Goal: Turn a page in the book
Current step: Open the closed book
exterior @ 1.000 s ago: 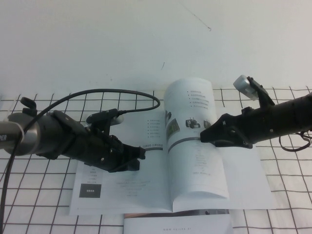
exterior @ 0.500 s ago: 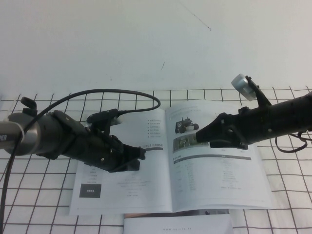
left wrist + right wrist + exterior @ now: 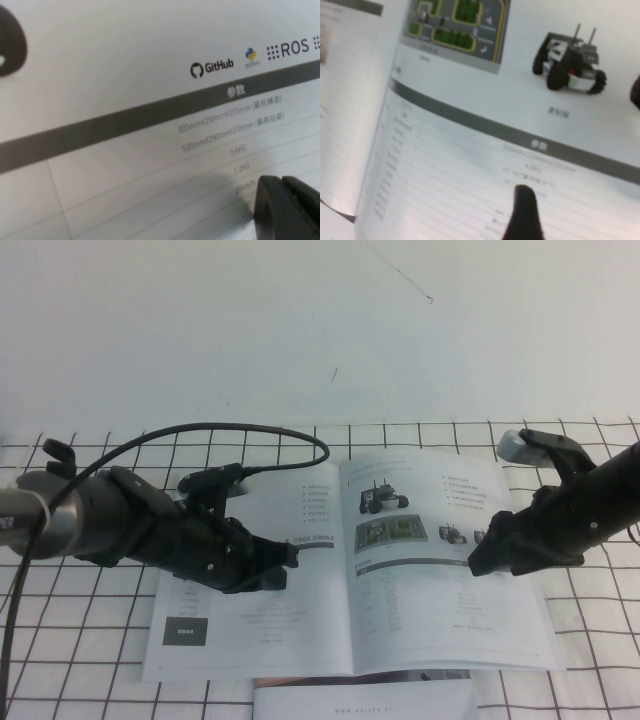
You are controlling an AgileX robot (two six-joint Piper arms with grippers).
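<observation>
The book (image 3: pixel 290 635) lies open and flat on the checked cloth. Its right-hand page (image 3: pixel 440 625) shows robot-car photos and a grey-barred table and lies flat. It also shows in the right wrist view (image 3: pixel 485 95). My left gripper (image 3: pixel 283 568) is shut and rests tip-down on the left-hand sheet near the spine. In the left wrist view (image 3: pixel 287 207) its closed tip touches a table printed there. My right gripper (image 3: pixel 479 561) is shut and holds nothing. It hovers low over the right side of the right page, and its dark tip shows in the right wrist view (image 3: pixel 522 215).
A smaller white booklet (image 3: pixel 360 702) lies just in front of the book at the near edge. A black cable (image 3: pixel 250 428) loops from my left arm over the cloth behind the book. The grid-patterned cloth (image 3: pixel 590 680) extends to both sides; a white wall stands behind.
The page stood arched at the spine a second ago and has dropped flat onto the right side. My right gripper has drawn back to the right across it. The left arm has not moved.
</observation>
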